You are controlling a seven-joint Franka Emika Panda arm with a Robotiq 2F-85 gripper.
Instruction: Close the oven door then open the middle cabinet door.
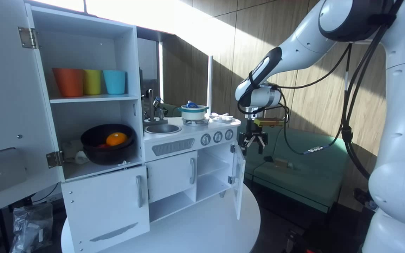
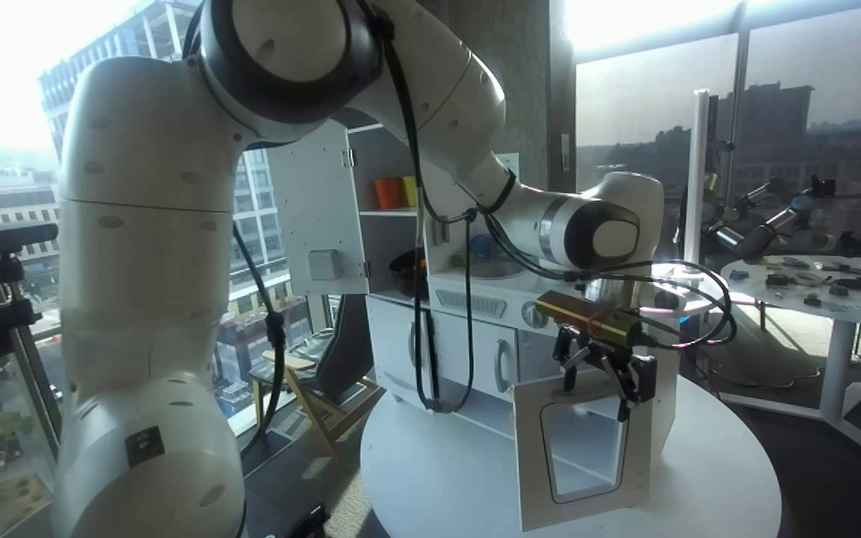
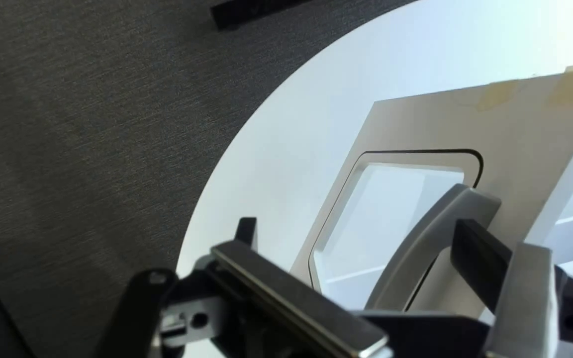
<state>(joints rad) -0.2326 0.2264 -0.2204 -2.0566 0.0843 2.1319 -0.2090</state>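
Note:
The oven door [image 1: 238, 182] is the narrow white panel with a window. It stands swung open at the kitchen's end; it also shows in an exterior view [image 2: 531, 456] and in the wrist view [image 3: 520, 119]. Its grey curved handle [image 3: 416, 258] shows in the wrist view. The middle cabinet door [image 1: 169, 177] is shut, with a grey handle; it also shows in an exterior view [image 2: 483, 351]. My gripper [image 1: 252, 150] is open and empty beside the oven door's upper outer face [image 2: 596, 396]. In the wrist view the handle lies between my fingers [image 3: 358, 233]; contact cannot be told.
The toy kitchen stands on a round white table [image 1: 202, 232]. A pot [image 1: 193, 113] sits on the stove. Cups [image 1: 69, 82] and a dark bowl [image 1: 107, 154] with toy fruit fill the open shelves. The tall upper door [image 1: 5, 88] is swung open. A green sofa [image 1: 301, 175] is behind.

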